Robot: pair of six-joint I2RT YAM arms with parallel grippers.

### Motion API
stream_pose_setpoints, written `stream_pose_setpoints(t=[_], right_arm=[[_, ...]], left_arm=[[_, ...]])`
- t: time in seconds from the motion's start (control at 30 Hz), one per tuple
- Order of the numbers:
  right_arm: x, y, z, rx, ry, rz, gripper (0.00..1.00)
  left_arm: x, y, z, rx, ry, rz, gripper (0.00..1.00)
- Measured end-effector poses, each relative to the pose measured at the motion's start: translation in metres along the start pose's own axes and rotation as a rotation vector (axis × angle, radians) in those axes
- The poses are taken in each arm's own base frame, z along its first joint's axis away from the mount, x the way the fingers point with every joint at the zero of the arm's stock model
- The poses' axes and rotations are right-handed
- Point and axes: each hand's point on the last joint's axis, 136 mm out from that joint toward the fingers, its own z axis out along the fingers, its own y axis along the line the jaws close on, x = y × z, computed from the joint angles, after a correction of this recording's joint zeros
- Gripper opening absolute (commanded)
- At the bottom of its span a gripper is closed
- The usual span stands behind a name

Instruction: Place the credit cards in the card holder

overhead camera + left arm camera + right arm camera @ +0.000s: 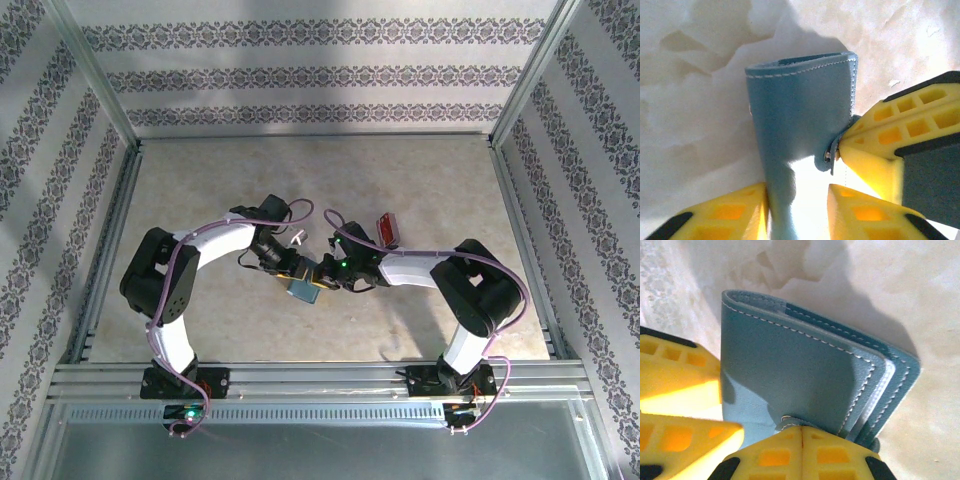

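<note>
the card holder (303,290) hangs above the table (220,180), between the two arms and folded shut. the left gripper (797,200) has the holder's lower end wedged between its two fingers. the right gripper (802,437) has its fingers pressed together, pinching the little snap tab (829,156) at the holder's edge. to me this looks like the opening step, with nothing loaded yet. a red card (388,228) lies on the table beyond the right arm, well apart from the holder.

next i'd expect the tab to be peeled off its snap while the left side stays firm. then the halves need spreading so a pocket faces out.

the holder looks like soft teal leather with a slight sheen, white stitching and rounded corners. at its free corner the layers fan apart a little and a paler sheet shows between the covers. the fingers are yellow plastic with a ribbed lattice and black pads. the table is pale and mottled, like stone.
</note>
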Motion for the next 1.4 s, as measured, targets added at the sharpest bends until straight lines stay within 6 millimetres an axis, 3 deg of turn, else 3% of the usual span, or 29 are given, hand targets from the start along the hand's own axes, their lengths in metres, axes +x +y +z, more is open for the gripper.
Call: stream_pose_setpoints(t=[0.13, 0.23, 0.33, 0.5, 0.57, 0.73, 0.87, 0.97, 1.07, 1.4], right_arm=[[-0.002, -0.001, -0.003, 0.012, -0.018, -0.024, 0.18], [-0.004, 0.005, -0.012, 0.011, -0.044, -0.071, 0.3], [-0.007, 0.017, -0.029, 0.003, -0.089, -0.151, 0.35], [-0.009, 0.028, -0.055, 0.025, -0.149, -0.304, 0.37], [-0.008, 0.024, -0.06, 0.06, -0.15, -0.36, 0.36], [-0.004, 0.012, -0.06, 0.121, -0.117, -0.478, 0.33], [-0.004, 0.008, -0.049, 0.132, -0.069, -0.531, 0.32], [-0.006, 0.007, -0.036, 0.135, -0.025, -0.55, 0.31], [-0.008, 0.012, -0.027, 0.126, 0.003, -0.575, 0.3], [-0.006, 0.015, -0.013, 0.092, 0.067, -0.605, 0.3]], left_arm=[[0.004, 0.005, 0.002, -0.021, 0.008, 0.007, 0.49], [0.003, 0.008, 0.001, -0.035, 0.005, 0.015, 0.49], [0.001, 0.01, -0.003, -0.048, 0.004, 0.022, 0.49], [-0.001, 0.01, -0.01, -0.058, -0.006, 0.04, 0.53], [-0.002, 0.009, -0.015, -0.056, -0.015, 0.055, 0.57], [-0.005, 0.013, -0.023, -0.058, -0.036, 0.054, 0.58], [-0.007, 0.019, -0.025, -0.06, -0.044, 0.042, 0.47], [-0.007, 0.02, -0.022, -0.056, -0.034, 0.038, 0.2], [-0.005, 0.019, -0.015, -0.032, -0.015, 0.027, 0.08], [-0.004, 0.019, 0.008, 0.046, 0.033, -0.026, 0.07]])
